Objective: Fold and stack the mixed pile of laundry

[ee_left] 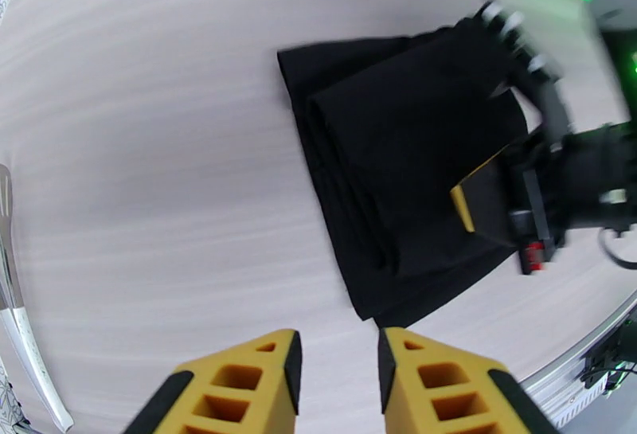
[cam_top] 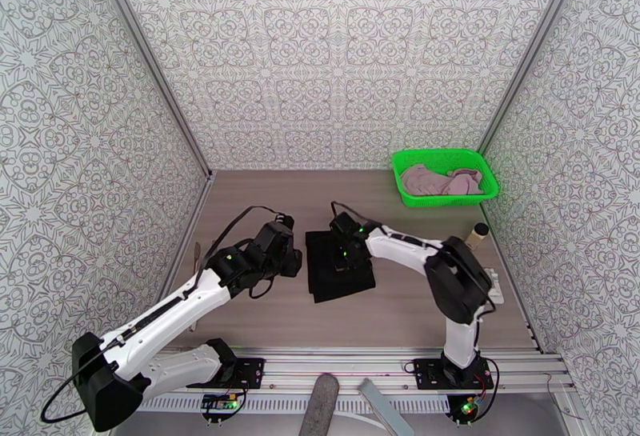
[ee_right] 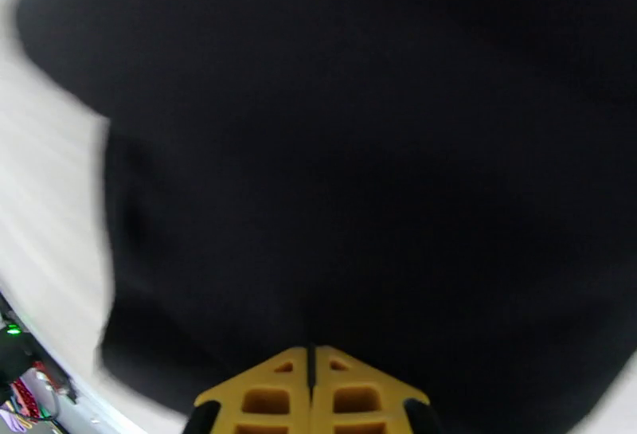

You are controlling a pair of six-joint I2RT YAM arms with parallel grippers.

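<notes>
Closest to me, on the left, my left gripper (ee_left: 338, 348) hangs over the bare table (cam_top: 256, 190). Its two yellow fingers (ee_left: 247, 372) stand a little way apart and there is nothing between them. Just to its right, in the middle of the table, lies the black garment (cam_top: 328, 282). It is folded into a neat block with a few layers showing along its left edge, and it lies flat on the wood. My right gripper (ee_right: 311, 360) reaches in from the right and is down on top of the black garment. Its two fingers are pressed tight together with no gap. The tips are right against the cloth, but I cannot tell if they have pinched any of it. Far away in the right corner sits the green basket (cam_top: 440, 199). The pink garment (cam_top: 444, 180) lies inside it in a soft, crumpled heap, well apart from the black one.
</notes>
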